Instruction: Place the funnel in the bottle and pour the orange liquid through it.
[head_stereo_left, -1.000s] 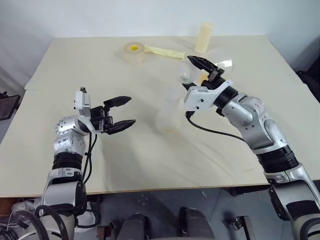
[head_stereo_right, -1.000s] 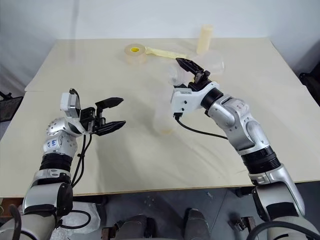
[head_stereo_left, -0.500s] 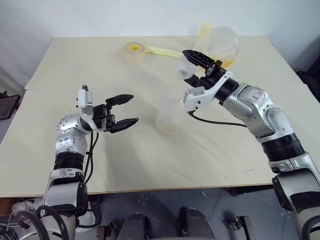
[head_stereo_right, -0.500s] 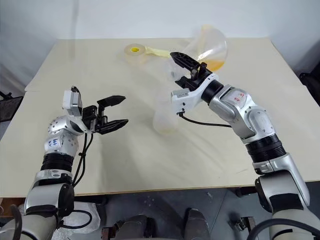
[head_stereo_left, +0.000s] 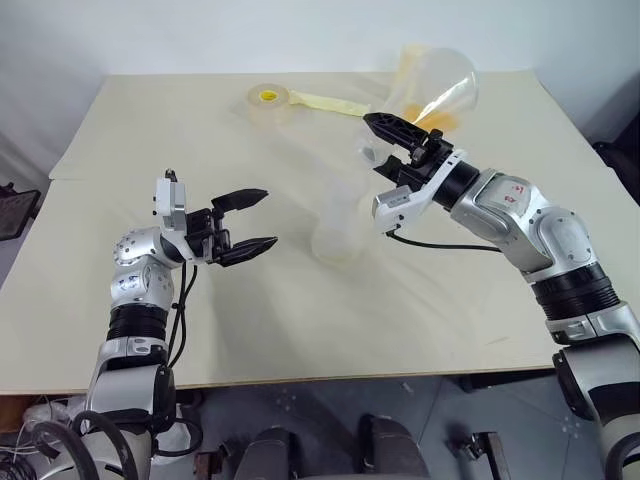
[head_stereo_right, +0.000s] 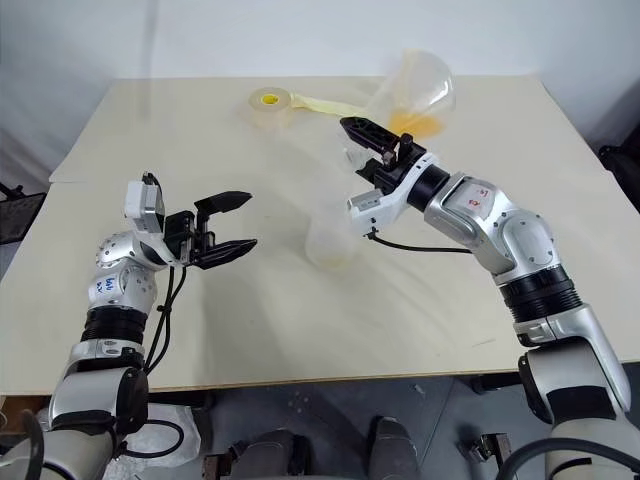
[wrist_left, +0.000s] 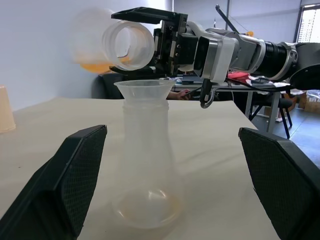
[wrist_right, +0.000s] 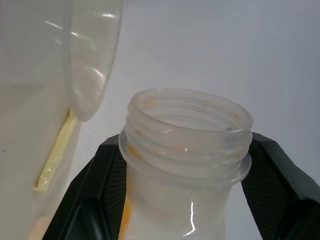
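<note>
Since the bottle (wrist_left: 146, 160) stands unheld on the table (head_stereo_left: 150, 130), the left gripper (head_stereo_left: 265, 217) gaping beside it, the tilted clear container (head_stereo_left: 437, 88) clamped by the right gripper (head_stereo_left: 380, 142) could topple it. A fast tip could send the orange liquid (head_stereo_left: 425, 116) past the funnel (wrist_left: 142, 90) seated in the bottle's neck.

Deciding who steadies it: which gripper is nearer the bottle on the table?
Right. The right gripper hangs just above the bottle, tilting a container over it; the left gripper stands open beside it, apart.
</note>
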